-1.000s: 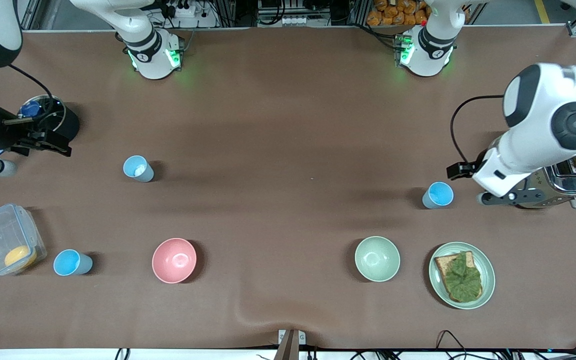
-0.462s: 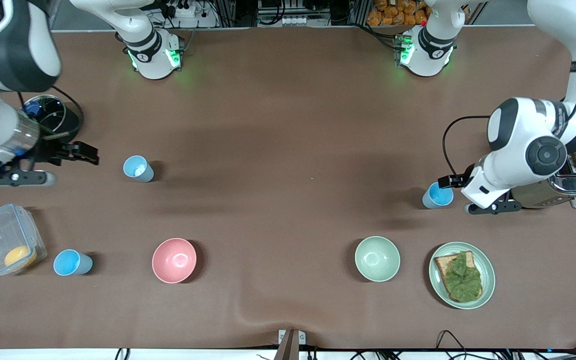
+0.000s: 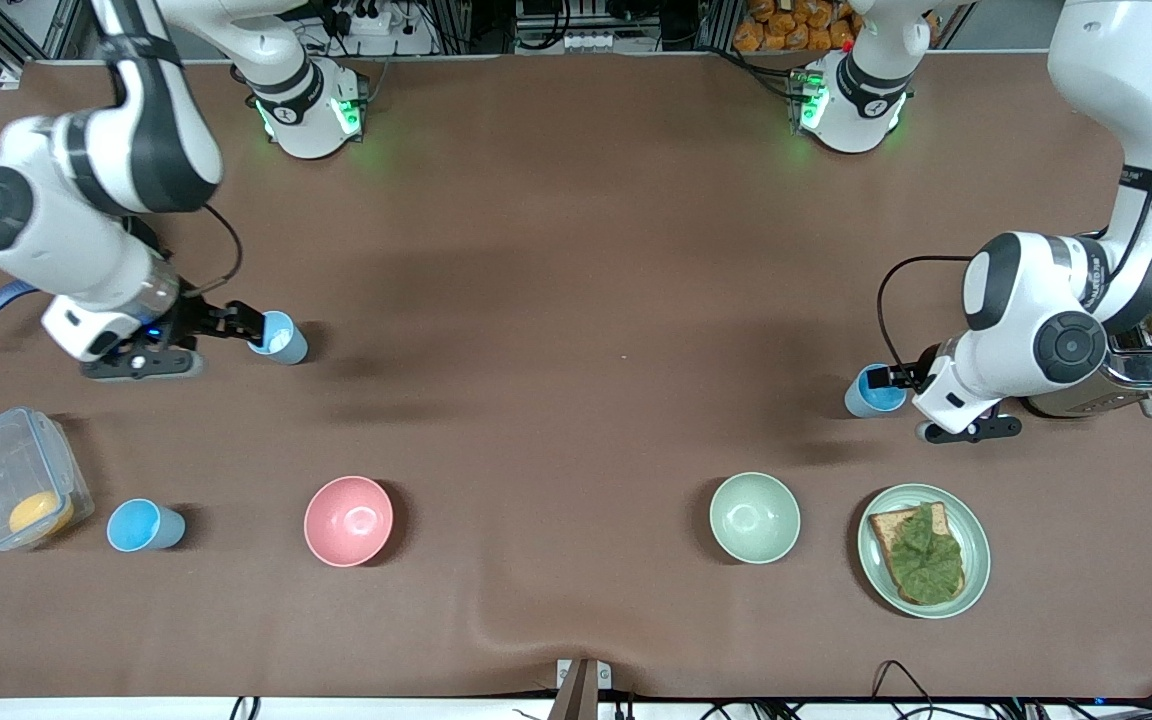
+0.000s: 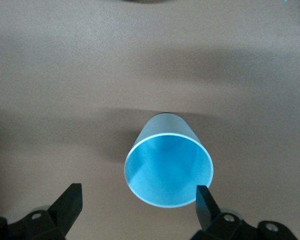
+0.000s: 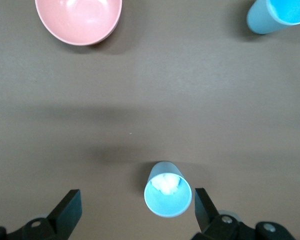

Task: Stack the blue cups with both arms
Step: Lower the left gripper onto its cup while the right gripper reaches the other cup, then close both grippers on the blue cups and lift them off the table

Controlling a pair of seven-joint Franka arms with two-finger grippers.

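Currently both arms are in the approach-to-grasp step, each lined up on its own cup. At the left of the front view, the right gripper (image 3: 254, 325) is still high above a cup (image 3: 277, 337) that holds something white; in the right wrist view its fingers (image 5: 66, 210) stand apart, with that cup (image 5: 167, 189) below them and not yet clamped. At the right of the front view, the left gripper (image 3: 898, 376) is at a second cup (image 3: 874, 390) standing just beside a toaster (image 3: 1146, 360); the left wrist view shows its fingers (image 4: 69, 205) spread, one tip close to the rim of this cup (image 4: 168, 167), with no grip visible. A third cup (image 3: 144, 526) stands at the lower left of the tabletop (image 3: 576, 250), between a clear box (image 3: 11, 490) and a pink bowl (image 3: 348, 521).

The next move, by judgement: advance each gripper until the cup wall is centred between the fingers, then close gently. The tapered plastic walls may slip or tip if struck off-centre.
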